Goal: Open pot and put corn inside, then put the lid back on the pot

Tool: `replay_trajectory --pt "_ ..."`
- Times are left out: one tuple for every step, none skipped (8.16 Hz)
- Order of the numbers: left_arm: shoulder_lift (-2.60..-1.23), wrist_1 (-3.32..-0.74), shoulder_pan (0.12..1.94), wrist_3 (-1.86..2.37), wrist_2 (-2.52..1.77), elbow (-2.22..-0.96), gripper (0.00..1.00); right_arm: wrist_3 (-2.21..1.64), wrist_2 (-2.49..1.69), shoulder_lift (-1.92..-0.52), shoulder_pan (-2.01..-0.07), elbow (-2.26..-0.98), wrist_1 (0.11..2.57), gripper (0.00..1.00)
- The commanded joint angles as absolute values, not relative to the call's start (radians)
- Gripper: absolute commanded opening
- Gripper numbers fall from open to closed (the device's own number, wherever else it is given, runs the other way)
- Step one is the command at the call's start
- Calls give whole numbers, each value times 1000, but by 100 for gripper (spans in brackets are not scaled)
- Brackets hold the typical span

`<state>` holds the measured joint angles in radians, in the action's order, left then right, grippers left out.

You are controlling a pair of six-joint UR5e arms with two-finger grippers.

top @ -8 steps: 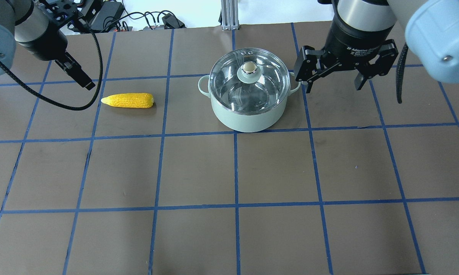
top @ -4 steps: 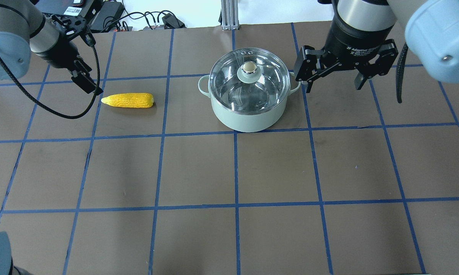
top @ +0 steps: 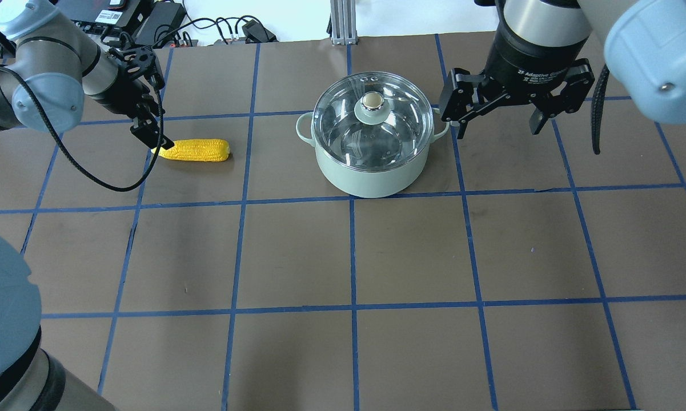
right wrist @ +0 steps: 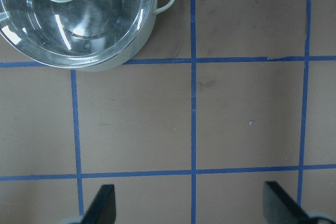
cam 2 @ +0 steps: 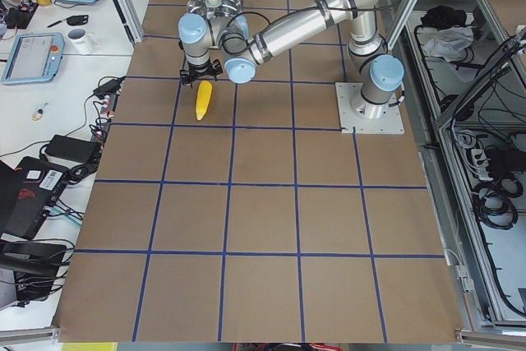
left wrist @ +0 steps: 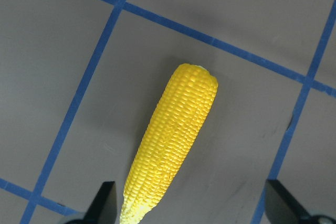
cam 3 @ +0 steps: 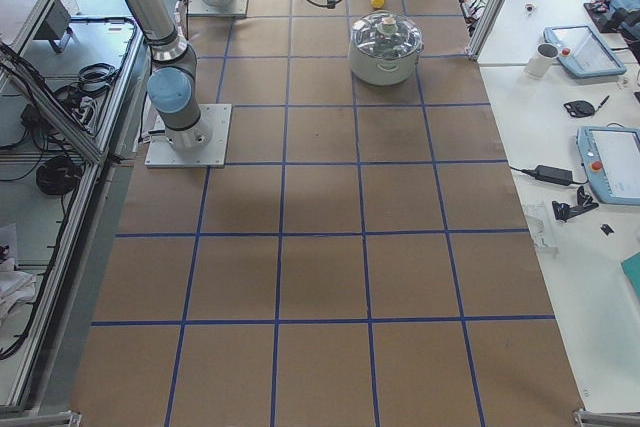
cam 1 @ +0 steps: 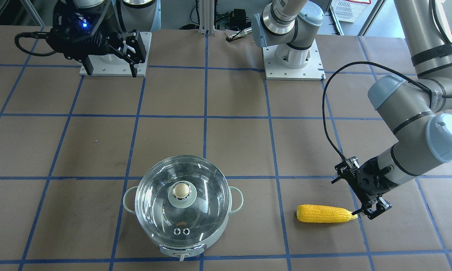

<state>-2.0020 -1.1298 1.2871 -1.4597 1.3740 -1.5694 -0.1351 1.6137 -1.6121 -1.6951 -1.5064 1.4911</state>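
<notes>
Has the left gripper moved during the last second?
Yes. In the overhead view the left gripper came rightward and down, to the unmoved corn's pointed tip.

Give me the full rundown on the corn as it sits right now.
The corn is a bright yellow, kernel-textured toy ear, plastic-looking, tapering from a blunt end to a pale point. It lies flat on the brown table, apart from the pot, blunt end toward it. The open left gripper hangs at its pointed end; it is not touching the corn.
</notes>
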Motion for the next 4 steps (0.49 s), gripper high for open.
replay_trajectory --pt "-2084 -1056 1287 -1575 1373 -1569 100 -138 1615 -1605 -1695 -1505 1509 100" --pt "-2106 -1014 1287 -1586 1373 -1569 100 -140 1617 -1582 -1697 -1505 1572 100" --pt "-2129 -1008 1287 -1621 1374 -1566 100 -137 1614 -1568 -1697 -1502 1591 100" --pt "-2138 -1008 1287 -1640 1373 -1568 100 -149 1589 -1536 -1700 -1491 1648 100"
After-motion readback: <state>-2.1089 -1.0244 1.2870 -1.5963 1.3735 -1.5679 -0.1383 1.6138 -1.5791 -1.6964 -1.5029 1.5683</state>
